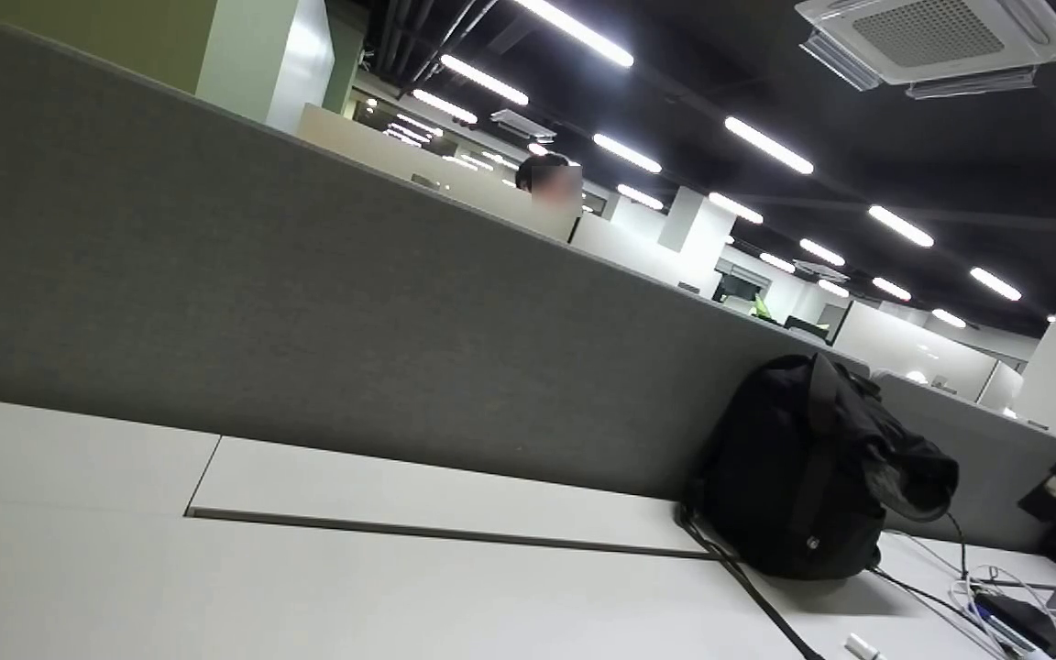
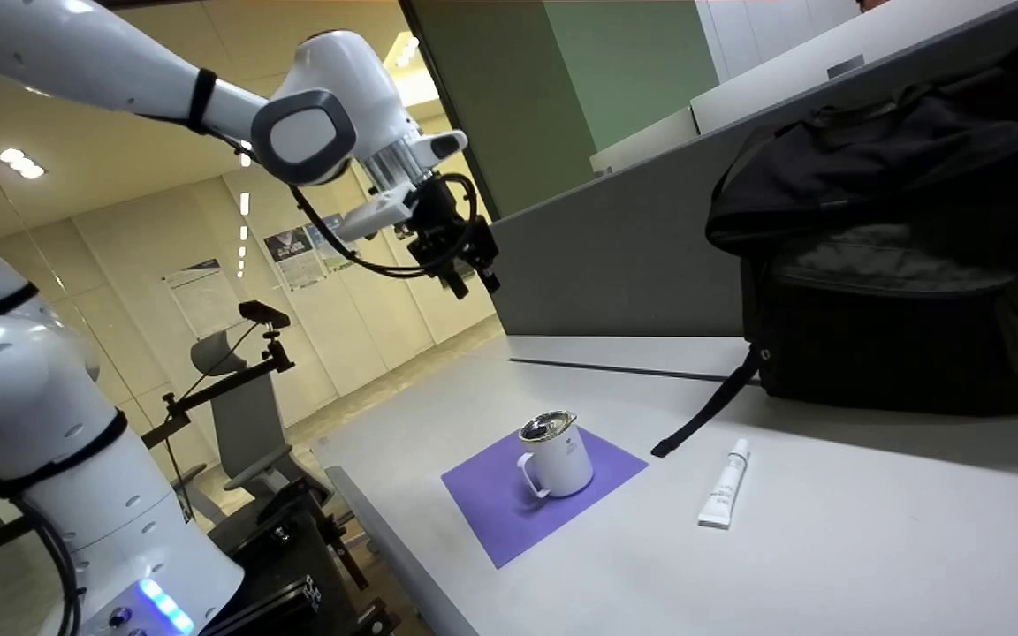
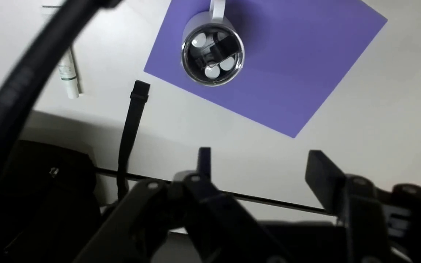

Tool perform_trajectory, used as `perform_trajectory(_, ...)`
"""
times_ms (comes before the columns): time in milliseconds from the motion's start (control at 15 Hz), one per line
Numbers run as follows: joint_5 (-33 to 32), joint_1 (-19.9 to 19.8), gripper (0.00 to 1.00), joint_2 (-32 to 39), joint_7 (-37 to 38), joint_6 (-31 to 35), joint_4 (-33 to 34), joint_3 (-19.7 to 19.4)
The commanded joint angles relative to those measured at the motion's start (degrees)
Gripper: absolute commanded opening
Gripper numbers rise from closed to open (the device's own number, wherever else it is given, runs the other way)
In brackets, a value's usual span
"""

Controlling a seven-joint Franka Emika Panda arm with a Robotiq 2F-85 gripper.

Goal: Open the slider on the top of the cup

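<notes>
On the purple sheet (image 2: 509, 530) near the squeeze tube (image 2: 725, 490), saw the white lidded mug (image 2: 562, 461); held the spread gripper (image 3: 260, 164) far above. Judged this the approach; next needed lowering to the slider (image 3: 225, 48).

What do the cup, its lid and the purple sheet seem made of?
Cup: smooth, low-gloss white with soft shading; coated metal, ceramic or plastic, can't tell.
Lid: likely clear plastic, glossy, judging by its bright rim glints.
Purple sheet: matte, probably paper or thin foam; it lies flat, straight-edged, without glare.
</notes>
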Motion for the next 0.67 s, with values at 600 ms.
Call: perform_trajectory(600, -0.6, -6.7, 0.01, 13.8, -0.3, 5.3, 0.5, 9.5)
